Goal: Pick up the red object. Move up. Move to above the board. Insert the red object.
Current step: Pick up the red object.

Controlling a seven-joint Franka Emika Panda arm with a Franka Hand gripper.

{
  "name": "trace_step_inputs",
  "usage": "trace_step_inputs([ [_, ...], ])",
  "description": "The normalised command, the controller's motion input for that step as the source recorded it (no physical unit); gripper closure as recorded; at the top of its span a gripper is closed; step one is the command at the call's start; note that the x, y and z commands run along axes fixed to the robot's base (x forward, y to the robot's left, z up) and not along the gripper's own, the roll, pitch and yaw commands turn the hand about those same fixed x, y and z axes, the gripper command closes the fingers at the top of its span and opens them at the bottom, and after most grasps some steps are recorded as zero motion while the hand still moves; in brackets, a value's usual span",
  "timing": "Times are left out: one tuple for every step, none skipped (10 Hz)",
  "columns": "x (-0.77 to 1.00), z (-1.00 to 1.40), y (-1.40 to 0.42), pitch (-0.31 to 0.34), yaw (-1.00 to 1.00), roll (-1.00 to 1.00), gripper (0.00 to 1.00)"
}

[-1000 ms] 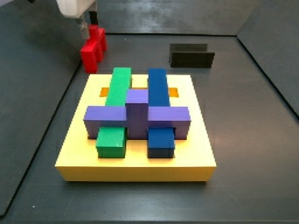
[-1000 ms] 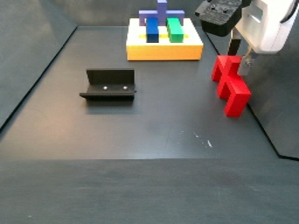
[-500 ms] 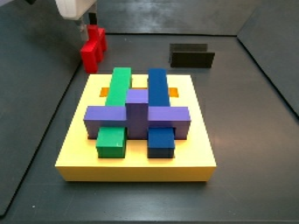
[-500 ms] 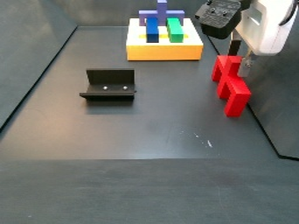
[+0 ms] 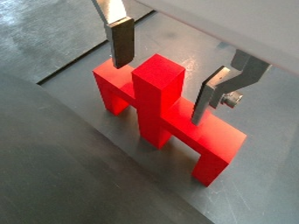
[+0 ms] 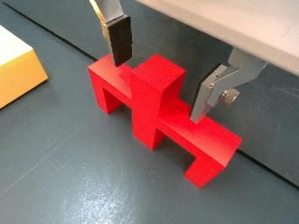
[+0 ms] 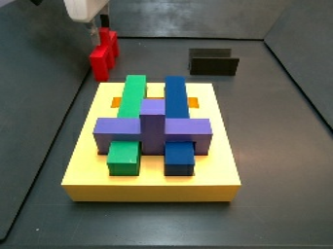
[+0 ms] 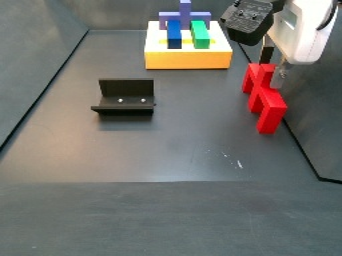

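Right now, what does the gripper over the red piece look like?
The gripper has two flat silver metal fingers with dark pads, one bent and fastened by a small bolt. Above them is a white housing with a black block beside it.

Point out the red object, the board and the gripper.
red object [image 5: 158,83], wrist view, on its central stem.
board [image 7: 154,185], side view, on its yellow front wall.
gripper [image 6: 162,77], wrist view, midway between its fingertips, astride the stem.
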Motion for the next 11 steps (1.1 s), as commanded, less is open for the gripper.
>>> trace_step_inputs([
  [0.0,0.0,0.0,0.0,0.0,0.0,1.0],
  [0.0,0.0,0.0,0.0,0.0,0.0,1.0],
  [0.0,0.0,0.0,0.0,0.0,0.0,1.0],
  [0.0,0.0,0.0,0.0,0.0,0.0,1.0],
  [0.0,0.0,0.0,0.0,0.0,0.0,1.0],
  [0.0,0.0,0.0,0.0,0.0,0.0,1.0],
  [0.0,0.0,0.0,0.0,0.0,0.0,1.0],
  [0.0,0.0,0.0,0.0,0.0,0.0,1.0],
  [0.0,0.0,0.0,0.0,0.0,0.0,1.0],
  [0.0,0.0,0.0,0.0,0.0,0.0,1.0],
  [0.0,0.0,0.0,0.0,0.0,0.0,1.0],
])
